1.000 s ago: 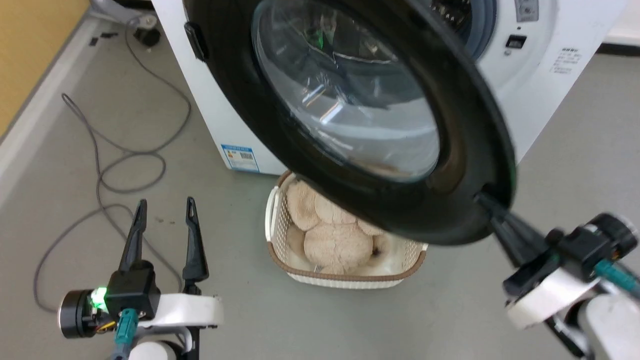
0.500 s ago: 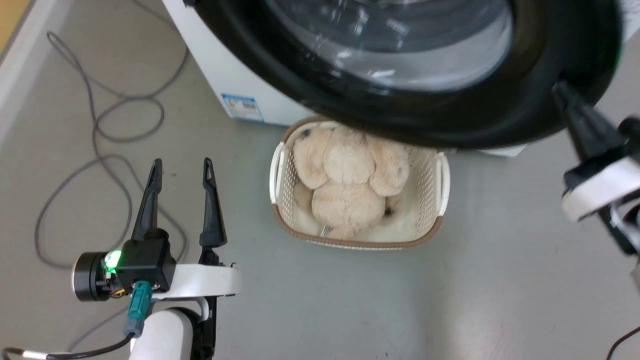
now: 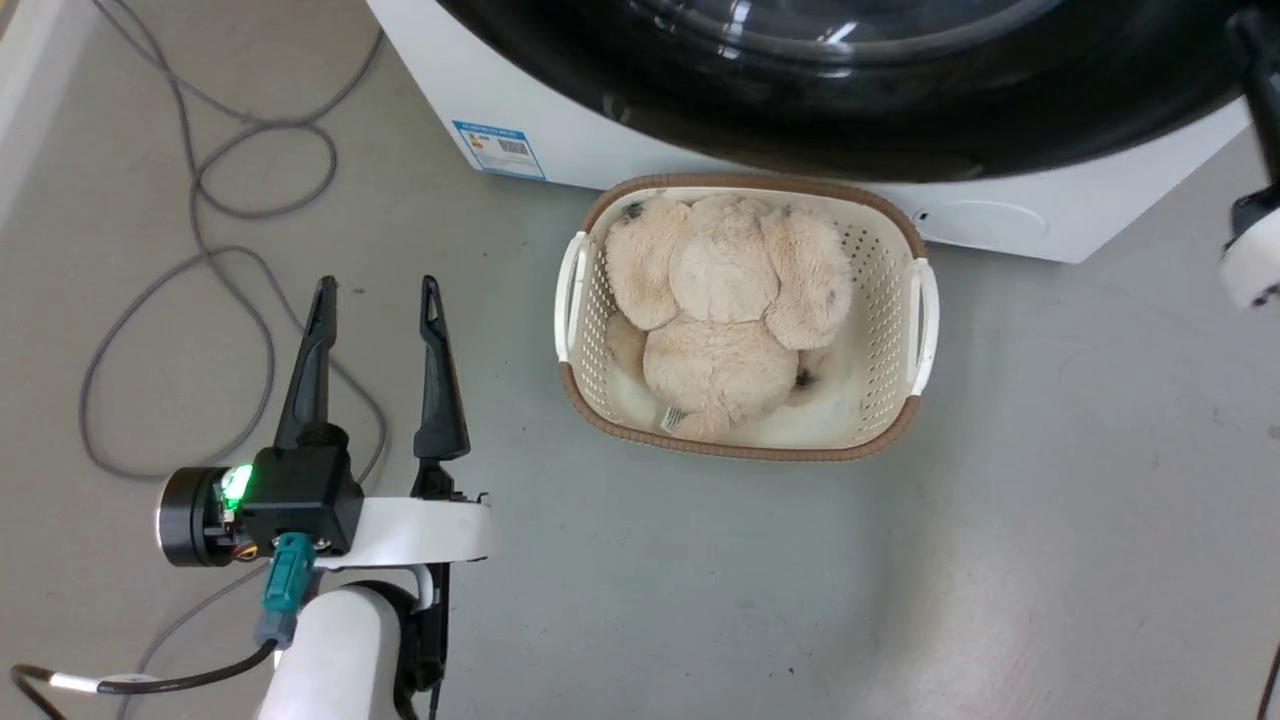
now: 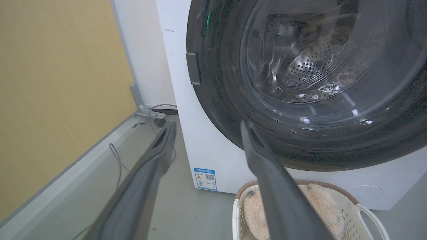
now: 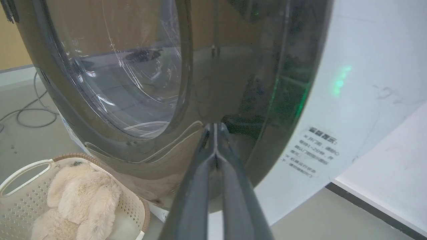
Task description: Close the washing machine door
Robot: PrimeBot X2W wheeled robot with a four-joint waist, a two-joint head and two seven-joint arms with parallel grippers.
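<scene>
Door status: the washing machine door now lies close against the front of the washing machine, and the drum shows through its glass. One second back it stood swung well out, with the drum opening exposed beside it. The head camera has shifted too, so part of that apparent motion belongs to the view.

Right end effector: fingers pressed together, holding nothing, tips on the glossy black rim near the door's free edge.

Left end effector: fingers apart, empty, over the floor beside the basket holding a plush toy.

Judgement: swing nearly complete. Latch engagement not visible; a last firm press is probably needed.
</scene>
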